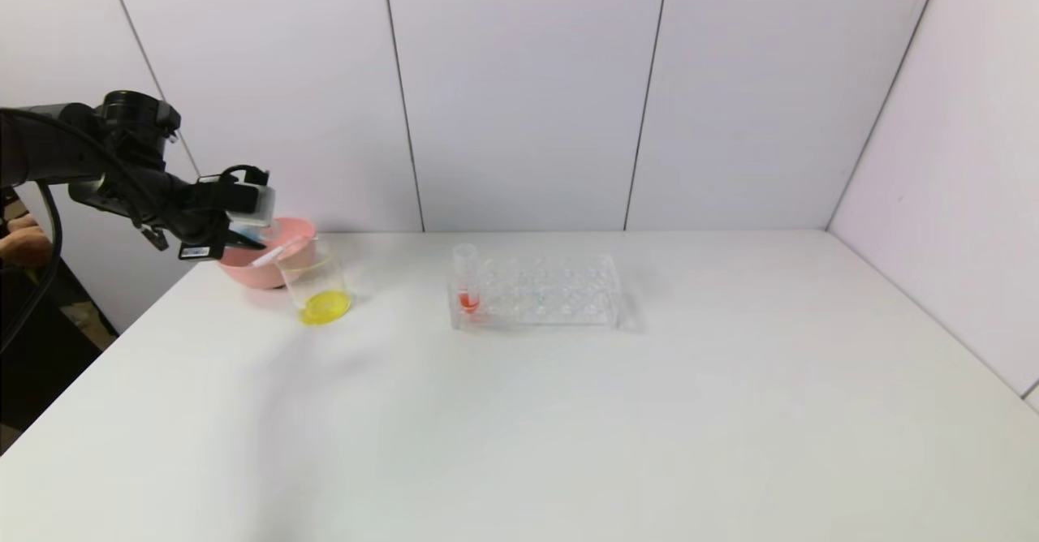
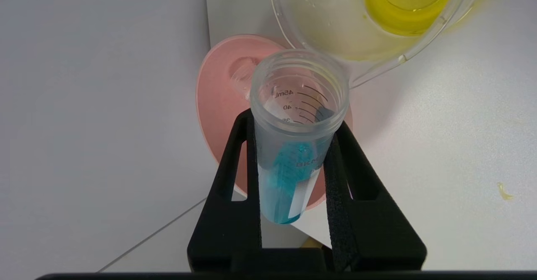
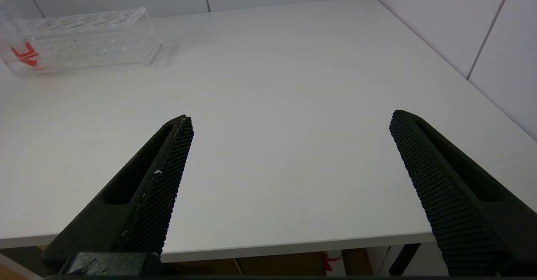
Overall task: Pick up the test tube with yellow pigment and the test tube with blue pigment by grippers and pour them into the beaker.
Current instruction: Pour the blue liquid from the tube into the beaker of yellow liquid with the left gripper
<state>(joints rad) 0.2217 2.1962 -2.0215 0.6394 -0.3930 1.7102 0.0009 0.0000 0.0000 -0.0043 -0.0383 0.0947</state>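
Left end effector (image 2: 293, 146) clamped on test tube with blue pigment (image 2: 289, 154), held tilted over far left of desk (image 1: 568, 412), tube mouth just beside beaker (image 1: 318, 286) rim. Beaker holds yellow liquid at bottom, stands in front of pink bowl (image 1: 243, 270). Rack (image 1: 536, 292) mid-desk holds red-tipped tube (image 1: 466, 278). Right end effector (image 3: 289, 154) spread wide, empty, low over near desk edge.

text: graduation marks "45mL", "40" and a cut-off "35" | on: inner wall near the open mouth of the test tube with blue pigment (image 2: 295, 137), seen mirrored through the clear wall | also: dark lettering lower on the same tube, not legible | elsewhere: no readable text
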